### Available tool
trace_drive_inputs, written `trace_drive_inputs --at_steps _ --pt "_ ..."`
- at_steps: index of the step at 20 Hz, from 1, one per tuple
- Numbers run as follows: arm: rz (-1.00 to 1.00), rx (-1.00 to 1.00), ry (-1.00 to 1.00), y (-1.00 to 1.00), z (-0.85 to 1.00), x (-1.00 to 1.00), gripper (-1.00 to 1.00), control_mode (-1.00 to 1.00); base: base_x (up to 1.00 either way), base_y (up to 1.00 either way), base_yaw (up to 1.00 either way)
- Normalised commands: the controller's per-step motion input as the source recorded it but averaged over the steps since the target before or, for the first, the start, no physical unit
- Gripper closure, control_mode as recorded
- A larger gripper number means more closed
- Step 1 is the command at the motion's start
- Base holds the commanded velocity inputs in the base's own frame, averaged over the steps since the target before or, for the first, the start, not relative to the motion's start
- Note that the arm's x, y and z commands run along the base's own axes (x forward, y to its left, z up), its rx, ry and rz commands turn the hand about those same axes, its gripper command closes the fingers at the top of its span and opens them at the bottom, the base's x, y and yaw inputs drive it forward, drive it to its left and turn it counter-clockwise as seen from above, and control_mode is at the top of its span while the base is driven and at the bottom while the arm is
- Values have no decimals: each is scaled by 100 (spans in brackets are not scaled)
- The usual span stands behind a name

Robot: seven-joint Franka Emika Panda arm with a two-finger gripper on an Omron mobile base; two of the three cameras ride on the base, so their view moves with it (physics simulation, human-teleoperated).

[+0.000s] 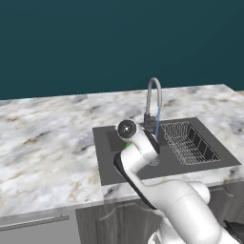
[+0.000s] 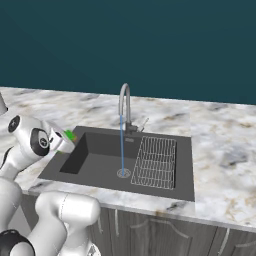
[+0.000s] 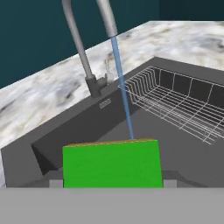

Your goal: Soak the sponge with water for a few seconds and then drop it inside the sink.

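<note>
Item 1: the sponge, green with a thin orange edge on top, pinched between my jaws, held over the left part of the sink.

Item 2: the water, 1 thin stream from the faucet to the drain; in the hand view it meets the sponge's top edge.

Item 3: wire rack, right half of basin.

Handling, as I judge it: hold steady under the stream, keep the pinch firm, release only above the basin, not over the marble desk.

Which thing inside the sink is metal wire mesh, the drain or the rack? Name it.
The rack: an open wire mesh basket on the basin's right side in the right base view. The drain is a small round disc under the water.
</note>
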Motion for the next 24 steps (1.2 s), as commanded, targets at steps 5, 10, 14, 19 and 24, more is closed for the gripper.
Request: trace_drive_inputs --at_steps 5,10,14,19,24 --pt "-6 0 0 -40 0 0 100 -100 0 0 0" --pt "-2 0 0 -35 -5 0 100 -100 0 0 0" --pt "-1 0 0 -31 -14 0 100 -100 0 0 0" --pt "0 0 0 -20 -25 2 100 -100 0 0 0" --pt "0 0 0 -18 -20 18 100 -100 0 0 0"
